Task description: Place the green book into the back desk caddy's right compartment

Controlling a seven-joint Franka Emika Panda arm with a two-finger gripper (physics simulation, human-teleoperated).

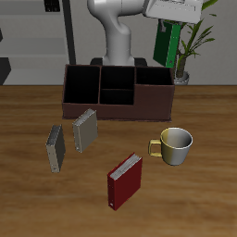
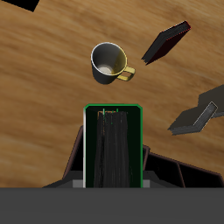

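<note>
Four books showed in all: one green book (image 1: 167, 43), one red book (image 1: 124, 180) and two grey books (image 1: 84, 130) (image 1: 56, 147), along with a single mug (image 1: 174, 146) and one caddy (image 1: 118, 92). Held upright in the air, the green book was clamped in the gripper (image 1: 172, 18), above and just behind the caddy's end at about 1 o'clock from the table's middle. From the wrist view the green book (image 2: 112, 147) hung straight down, page edges facing the camera, with the mug (image 2: 110, 63) on the wood beyond it, the red book (image 2: 165, 42) farther off and the two grey ones (image 2: 198, 117) to one side. On the table, the grey pair stood at 9 o'clock, close together but apart; the red book at 6 o'clock near the front edge; the mug at 3 o'clock. Open wood lay between them all. Near the held book, the right compartment (image 1: 154, 91) showed only black interior.
</note>
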